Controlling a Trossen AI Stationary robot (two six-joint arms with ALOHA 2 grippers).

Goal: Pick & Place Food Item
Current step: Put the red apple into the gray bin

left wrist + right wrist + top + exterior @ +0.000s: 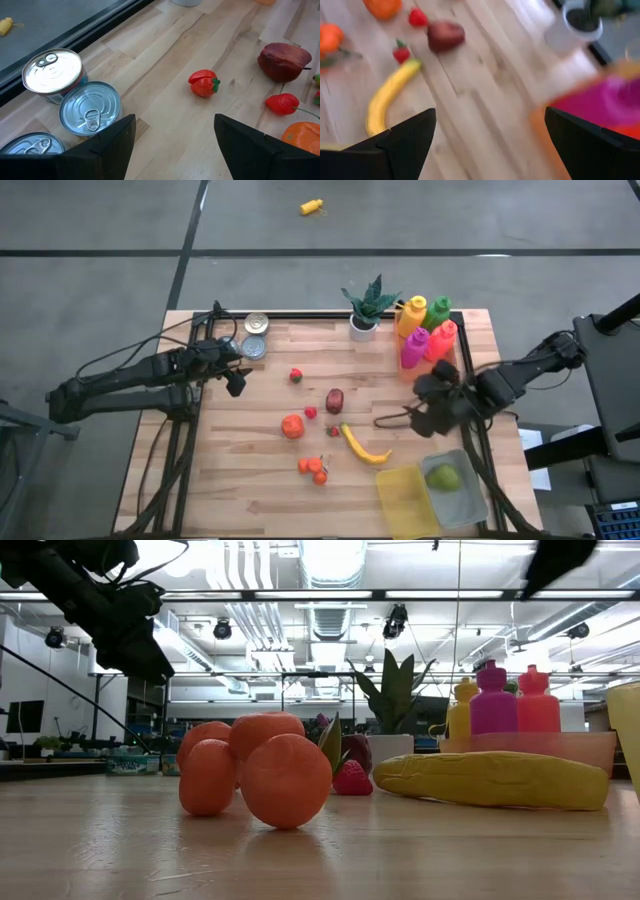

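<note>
Toy food lies loose on the wooden table (250, 510): a banana (363, 446), an orange (292, 426), a dark red fruit (334, 400), a small tomato (295, 375), two strawberries and a cluster of small oranges (315, 470). A green fruit (444, 477) lies in a clear container (470, 500) at the near right, beside a yellow container (408, 500). My right gripper (490, 145) hangs open above the table right of the banana, nothing between its fingers. My left gripper (175, 145) is open too, raised at the far left next to the cans.
Three tin cans (90, 107) stand at the far left corner. A potted plant (365, 310) and several coloured bottles (425, 330) stand along the far edge on the right. A small yellow object (311, 207) lies on the floor beyond the table.
</note>
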